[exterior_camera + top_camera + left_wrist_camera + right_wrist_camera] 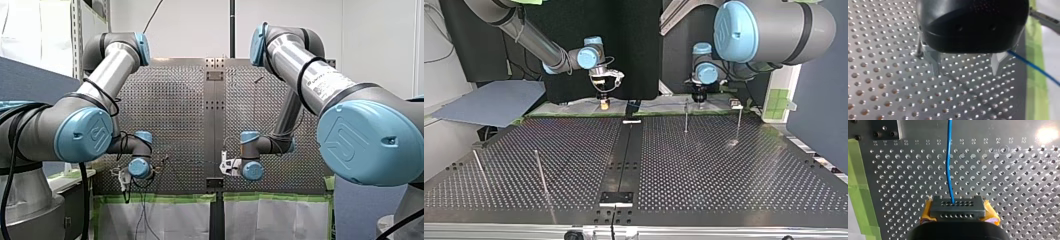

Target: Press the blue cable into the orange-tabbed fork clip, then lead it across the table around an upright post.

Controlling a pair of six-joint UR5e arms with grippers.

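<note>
The blue cable [949, 162] runs over the perforated table [1010, 185] straight into my right gripper [957, 208]. Its fingertips with yellow pads [927, 213] hold a black block that the cable runs into. In the left wrist view the cable [1034, 67] passes just outside one metal finger [997, 62] of my left gripper [965, 68], which is open just above the plate with nothing between its fingers. A thin upright post [919, 48] stands beside its other finger. Across the table both grippers hang at the far edge, right [604, 102] and left [698, 100]. I see no orange-tabbed clip.
Several thin upright posts stand on the plate: two near my left gripper [685, 117] [739, 122] and two nearer the top view's camera at its left [540, 170] [479, 167]. Green tape [859, 192] lines the table's edge. A small fixture [735, 104] sits by the far edge.
</note>
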